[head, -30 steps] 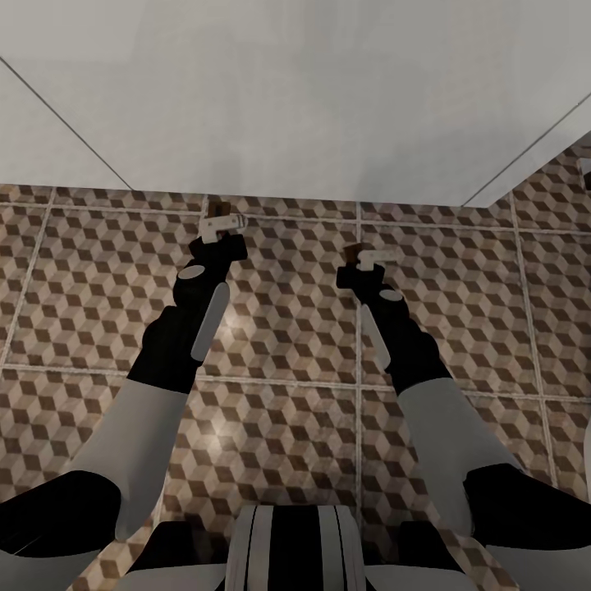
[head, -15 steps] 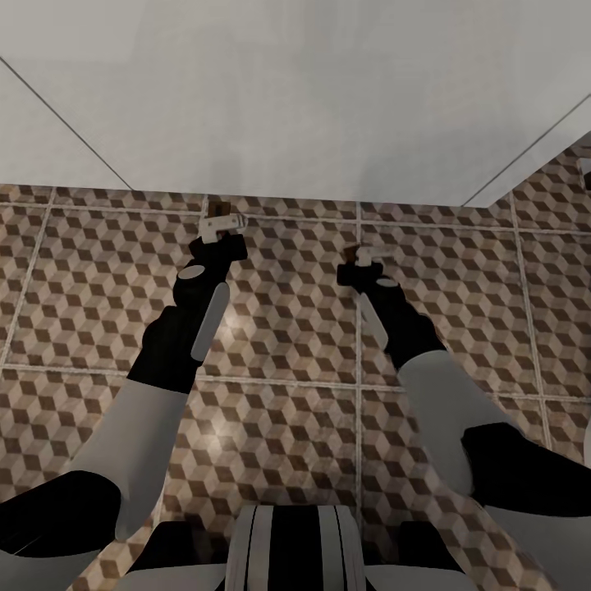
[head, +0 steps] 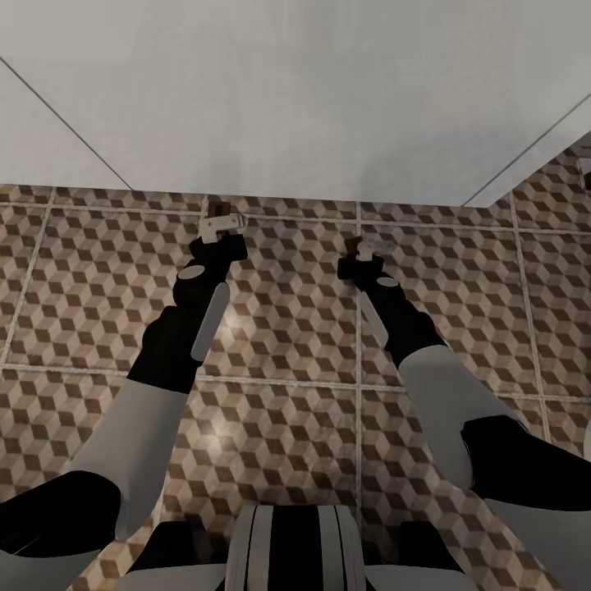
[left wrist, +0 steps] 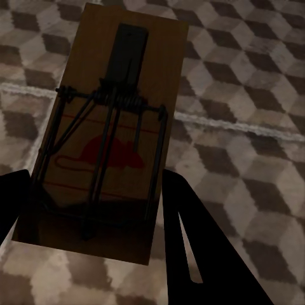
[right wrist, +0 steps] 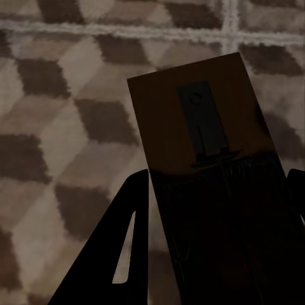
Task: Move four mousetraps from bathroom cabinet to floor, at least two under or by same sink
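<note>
The right gripper (head: 361, 250) has lowered toward the bathroom floor (head: 279, 328), jaws closed on its mousetrap (right wrist: 203, 127). The left gripper (head: 220, 223) stays still, also gripping a trap (left wrist: 105, 140); release seems near.

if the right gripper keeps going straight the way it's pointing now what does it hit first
Probably the bathroom floor. The right gripper points forward and down with a mousetrap between its fingers, so the trap's far edge would likely touch the tiles first. How far above them it hangs is unclear.
</note>
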`<state>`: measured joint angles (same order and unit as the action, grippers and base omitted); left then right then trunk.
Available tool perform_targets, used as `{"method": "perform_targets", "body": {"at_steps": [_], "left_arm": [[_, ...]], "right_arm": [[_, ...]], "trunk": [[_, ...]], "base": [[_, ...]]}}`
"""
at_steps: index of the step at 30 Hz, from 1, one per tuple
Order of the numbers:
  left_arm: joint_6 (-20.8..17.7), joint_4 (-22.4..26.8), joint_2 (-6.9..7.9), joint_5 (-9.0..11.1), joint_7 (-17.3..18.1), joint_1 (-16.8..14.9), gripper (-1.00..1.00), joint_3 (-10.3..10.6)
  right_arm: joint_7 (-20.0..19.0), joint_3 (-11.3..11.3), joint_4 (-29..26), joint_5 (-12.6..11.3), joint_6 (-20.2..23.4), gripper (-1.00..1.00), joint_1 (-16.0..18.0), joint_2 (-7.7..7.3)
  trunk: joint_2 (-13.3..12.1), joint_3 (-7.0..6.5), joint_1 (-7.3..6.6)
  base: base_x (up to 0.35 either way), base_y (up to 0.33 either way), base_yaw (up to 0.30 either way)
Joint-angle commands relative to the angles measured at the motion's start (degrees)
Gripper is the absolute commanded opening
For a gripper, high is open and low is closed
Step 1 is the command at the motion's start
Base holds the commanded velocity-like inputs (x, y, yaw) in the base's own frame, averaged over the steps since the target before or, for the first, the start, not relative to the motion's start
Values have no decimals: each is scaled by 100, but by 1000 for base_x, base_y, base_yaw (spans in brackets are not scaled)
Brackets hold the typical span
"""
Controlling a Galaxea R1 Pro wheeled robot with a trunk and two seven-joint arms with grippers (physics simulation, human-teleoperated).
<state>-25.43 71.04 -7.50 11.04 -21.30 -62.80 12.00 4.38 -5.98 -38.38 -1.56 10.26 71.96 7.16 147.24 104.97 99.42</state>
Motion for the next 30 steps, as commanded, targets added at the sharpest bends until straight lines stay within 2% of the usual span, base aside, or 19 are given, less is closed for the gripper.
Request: {"method": "perform_targets", "body": {"at_steps": [1, 21, 30], "left_arm": [[-23, 7, 2, 39, -58, -3, -100, 13], [-15, -23, 2, 39, -41, 314, -100, 13], [-15, -15, 2, 39, -41, 389, -100, 13]], "right_arm": [[27, -24, -12, -28, 30, -100, 1, -4], [-101, 6, -86, -5, 45, -100, 2, -12], [-64, 9, -191, -2, 336, -100, 205, -15]], "trunk": [[1, 3, -1], [1, 3, -1], [1, 3, -1]], "base": [[0, 0, 0], [0, 0, 0], [0, 0, 0]]}}
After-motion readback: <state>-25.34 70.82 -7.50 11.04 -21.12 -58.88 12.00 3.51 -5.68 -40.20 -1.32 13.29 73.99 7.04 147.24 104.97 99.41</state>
